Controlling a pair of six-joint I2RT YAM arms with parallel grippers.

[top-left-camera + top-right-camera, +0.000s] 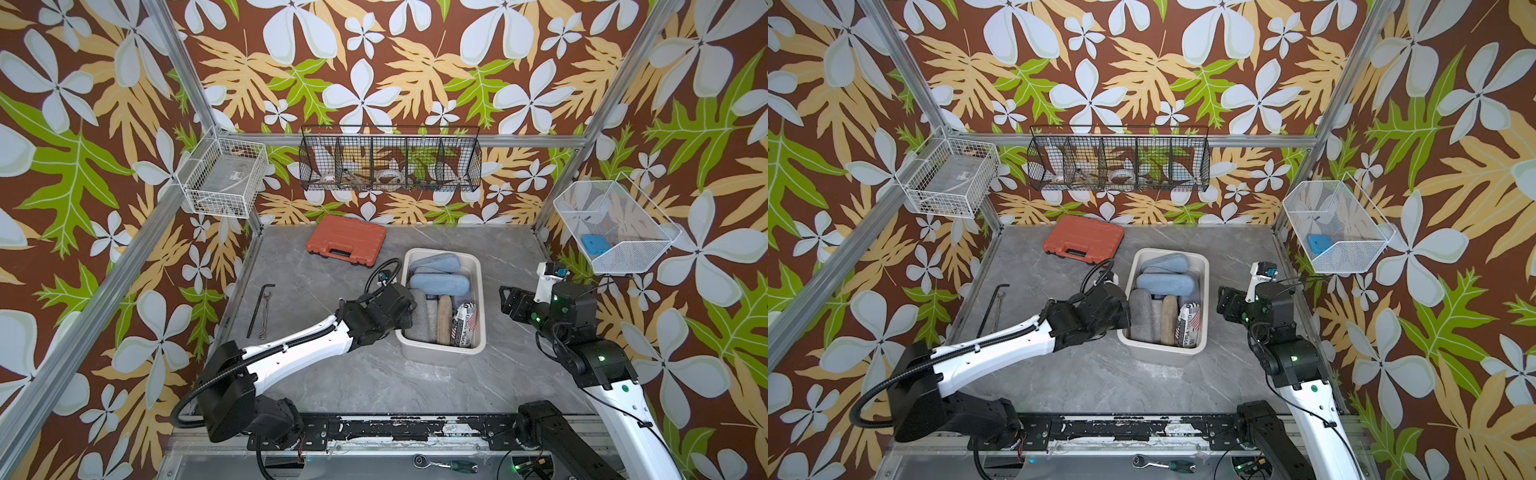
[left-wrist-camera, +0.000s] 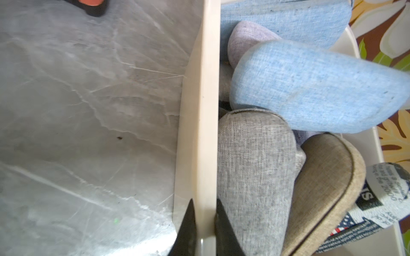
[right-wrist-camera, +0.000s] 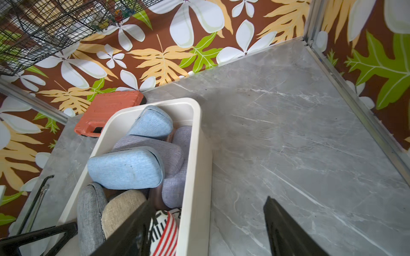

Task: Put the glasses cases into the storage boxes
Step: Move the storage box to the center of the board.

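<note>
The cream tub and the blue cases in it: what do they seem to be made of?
The cream tub looks like smooth moulded plastic: even colour, soft sheen, rounded rim. The blue cases seem covered in woven fabric, matte with visible weave.

Left arm (image 1: pixel 303 338): white shell link with small dark screw dots, black ribbed conduit (image 1: pixel 195 399) tied along it and looping wide by the boxy black base joint. Thin red and black wires (image 1: pixel 302 455) under that base. Right arm (image 1: pixel 619 399): same white shell, round green mark, thin black cable strapped on, black joint housings with green lights lit. White bracket (image 1: pixel 545 280) with a blue plug at its wrist. Right gripper (image 3: pixel 207 199) fingers (image 3: pixel 286 230) black, flat, tapered. Both bases sit on a black rail (image 1: pixel 395 428), paint chipped.
</note>
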